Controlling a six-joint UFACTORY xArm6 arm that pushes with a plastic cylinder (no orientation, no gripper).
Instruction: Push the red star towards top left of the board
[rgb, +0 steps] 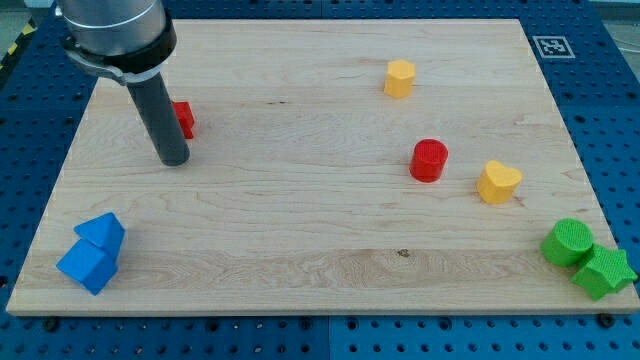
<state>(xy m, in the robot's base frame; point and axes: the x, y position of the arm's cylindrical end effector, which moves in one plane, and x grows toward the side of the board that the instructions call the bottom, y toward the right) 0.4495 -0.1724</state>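
The red star sits far over on the left side of the desk, close to the far left corner. My tip is down on the desk just beside it, a little nearer and to the left. The rod hides most of the star, so I can only see a small red bit, and its points are hard to make out.

There is no gripper here, just a rod, so nothing opens or pinches.

The star looks small, hard and light. I think it will slide easily on the smooth wood. It may spin if I push on a point, so I should push on its near right side.
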